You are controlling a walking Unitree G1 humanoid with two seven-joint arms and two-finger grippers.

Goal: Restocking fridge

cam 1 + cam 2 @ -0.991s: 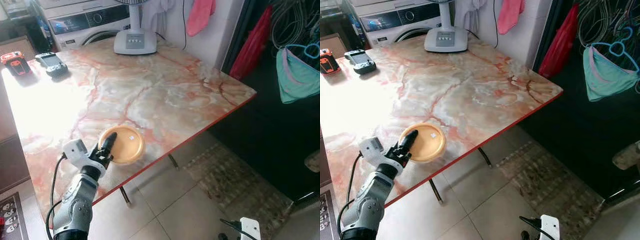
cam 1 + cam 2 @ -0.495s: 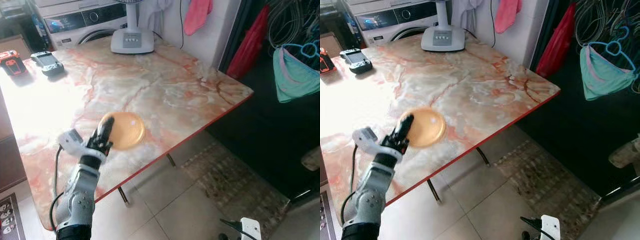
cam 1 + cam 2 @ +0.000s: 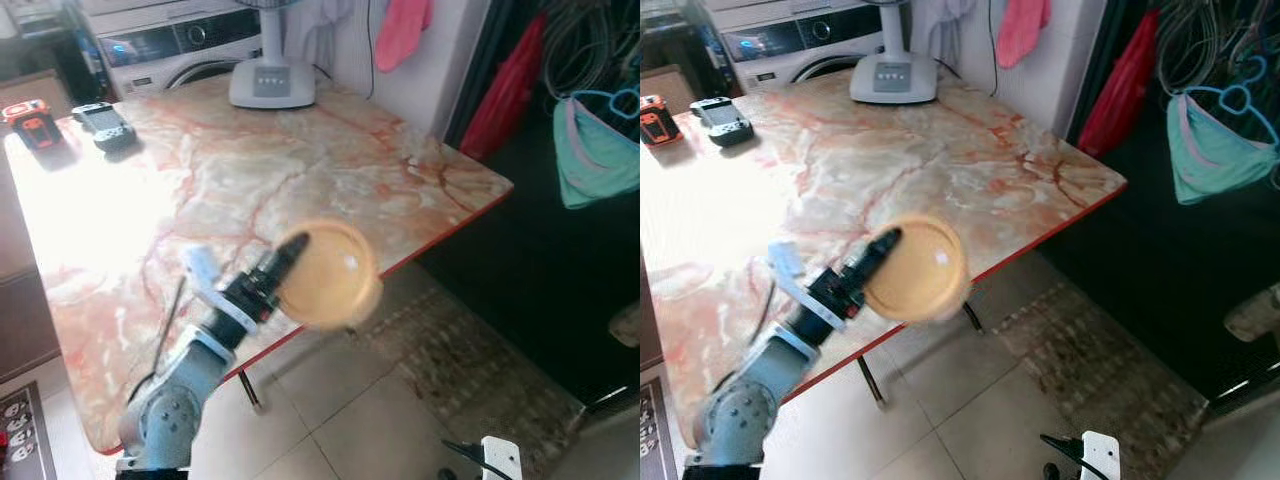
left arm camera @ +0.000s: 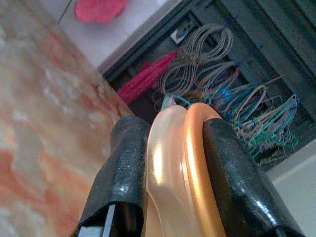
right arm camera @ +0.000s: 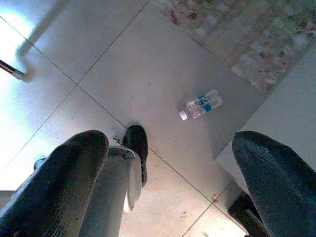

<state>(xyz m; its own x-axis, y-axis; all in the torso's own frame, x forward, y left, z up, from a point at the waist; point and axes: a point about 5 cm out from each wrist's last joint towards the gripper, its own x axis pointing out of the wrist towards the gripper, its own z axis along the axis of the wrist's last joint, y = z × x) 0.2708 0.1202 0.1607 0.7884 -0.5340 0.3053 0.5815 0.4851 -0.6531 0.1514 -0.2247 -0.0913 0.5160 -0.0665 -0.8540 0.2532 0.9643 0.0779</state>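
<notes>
The left hand (image 3: 290, 250) is clamped on the rim of a round, shallow container (image 3: 328, 274). It is orange-tan and glossy like plastic, with a paler translucent half and a deeper orange half pressed together edge to edge, as the left wrist view shows (image 4: 180, 168). Both black fingers (image 4: 123, 168) bear on the container's faces, one on each side. In the head views the container is blurred; it is held tilted in the air, clear of the worktop (image 3: 250, 170), over the near edge at about 5 o'clock from the worktop's middle. A small pale square shows on its face.

The worktop is a polished slab of cream marble pattern with orange-red veins and a thin red edge, on metal legs. At its 12 o'clock end stands the white base of a fan (image 3: 272, 82), and at 10 o'clock lie a grey handheld device (image 3: 103, 122) and an orange-and-black one (image 3: 30, 118). Behind stands a white washer (image 3: 170, 45). A teal cloth (image 3: 597, 150) hangs on a hanger at 3 o'clock.

The right hand (image 5: 173, 168) hangs low with its fingers wide apart, holding nothing, over a pale tiled floor (image 5: 123, 64) where a small clear bottle (image 5: 200, 104) lies on its side near a patterned mat (image 5: 247, 34).
</notes>
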